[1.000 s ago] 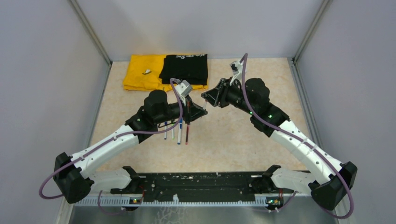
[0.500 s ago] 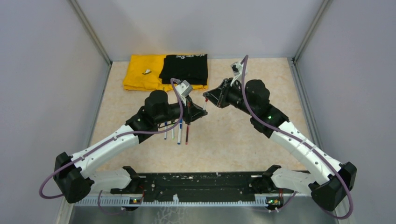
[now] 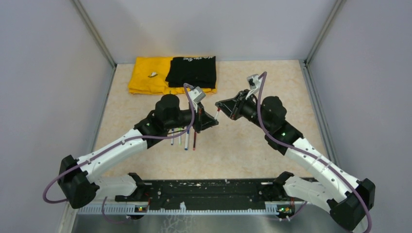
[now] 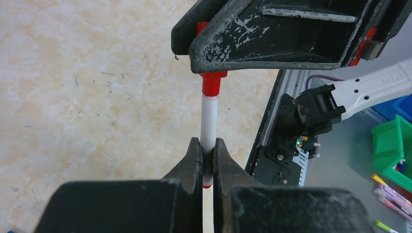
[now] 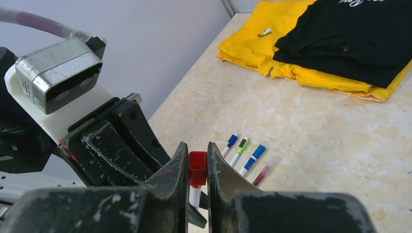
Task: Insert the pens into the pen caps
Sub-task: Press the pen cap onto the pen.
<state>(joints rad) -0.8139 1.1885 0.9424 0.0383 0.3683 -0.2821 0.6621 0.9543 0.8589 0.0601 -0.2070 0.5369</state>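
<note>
Clamped tight in left pincer point(image 4: 207, 145), gripped near its tail end: white pen point(image 4: 209, 116). Pinched in narrow right pincer point(image 5: 197, 148): red cap point(image 5: 197, 167) — touching that pen's far end, both raised above counter point(image 5: 311, 126). Laid side by side on counter nearby: four other pens point(image 5: 241, 147) — ends blue, green, blue, dark red.

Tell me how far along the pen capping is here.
Apparently done: three capped pens lie on the table, wearing blue, green and blue caps. The maroon pen beside them is too unclear to judge. In hand: the left gripper clamps a white pen while the right gripper holds a red cap on its end. Left: seating that cap fully and setting the pen down.
</note>
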